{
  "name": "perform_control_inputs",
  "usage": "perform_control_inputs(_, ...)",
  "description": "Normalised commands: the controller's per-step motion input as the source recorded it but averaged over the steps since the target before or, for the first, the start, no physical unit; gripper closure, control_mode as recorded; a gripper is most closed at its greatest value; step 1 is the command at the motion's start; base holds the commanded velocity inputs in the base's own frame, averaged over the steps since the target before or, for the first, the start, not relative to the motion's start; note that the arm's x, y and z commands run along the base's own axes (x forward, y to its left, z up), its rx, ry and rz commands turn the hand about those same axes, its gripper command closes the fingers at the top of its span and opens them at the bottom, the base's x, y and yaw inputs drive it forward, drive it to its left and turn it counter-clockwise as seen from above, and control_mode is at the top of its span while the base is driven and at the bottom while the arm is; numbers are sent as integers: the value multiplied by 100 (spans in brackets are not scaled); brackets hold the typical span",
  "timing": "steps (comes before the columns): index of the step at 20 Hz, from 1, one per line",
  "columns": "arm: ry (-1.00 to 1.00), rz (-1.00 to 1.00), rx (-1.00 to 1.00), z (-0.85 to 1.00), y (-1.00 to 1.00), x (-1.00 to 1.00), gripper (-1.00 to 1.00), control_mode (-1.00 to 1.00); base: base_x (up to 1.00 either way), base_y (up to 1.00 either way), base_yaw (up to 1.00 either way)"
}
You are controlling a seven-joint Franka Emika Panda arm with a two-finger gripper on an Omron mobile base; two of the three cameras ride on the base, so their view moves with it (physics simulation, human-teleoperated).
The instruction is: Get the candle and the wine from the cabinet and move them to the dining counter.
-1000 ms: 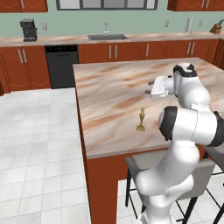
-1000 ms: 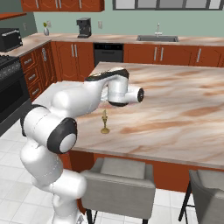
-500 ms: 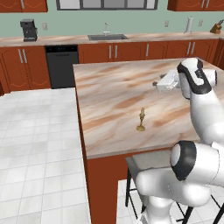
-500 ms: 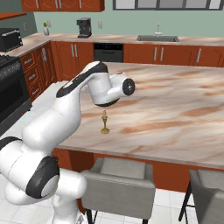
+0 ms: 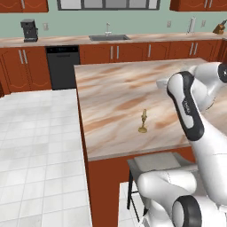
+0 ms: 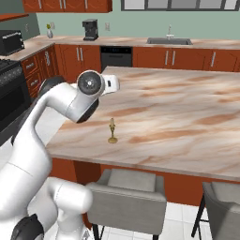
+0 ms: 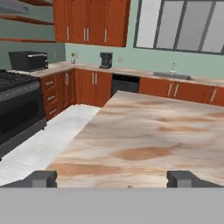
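The candle, a cream stick in a brass holder, stands upright and alone near the front edge of the dining counter. My gripper is open, its two dark fingertips far apart with nothing between them. It looks along the marbled top toward the kitchen wall, well above the candle. The cabinet, open reddish-brown shelves on the grey-green wall, shows at the far left of the hand view. The wine is out of view.
Grey stools stand against the island's near side. A black stove and a microwave line the left wall. A coffee machine and a sink sit on the back counter. White tiled floor lies left of the island.
The arm's elbow and forearm have swung down and aside, and the hand has drawn back from the candle. The candle has not moved. The jaws stay wide apart.
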Motion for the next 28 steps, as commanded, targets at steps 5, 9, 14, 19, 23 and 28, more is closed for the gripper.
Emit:
perform_control_inputs(5, 22, -27, -1, 43, 0, -95, -100, -100, 0, 0, 0)
perform_control_inputs(9, 19, -19, 0, 18, 6, -88, -100, -100, 0, 0, 0)
perform_control_inputs(14, 21, -18, 0, 7, 13, -80, -100, -100, 0, 0, 0)
perform_control_inputs(19, 14, -8, -1, 13, 3, -47, -100, -100, 0, 0, 0)
perform_control_inputs(23, 0, 8, 0, 0, -2, -25, -100, -100, 0, 0, 0)
perform_control_inputs(28, 0, 22, 0, -11, -3, -28, -100, -100, 0, 0, 0)
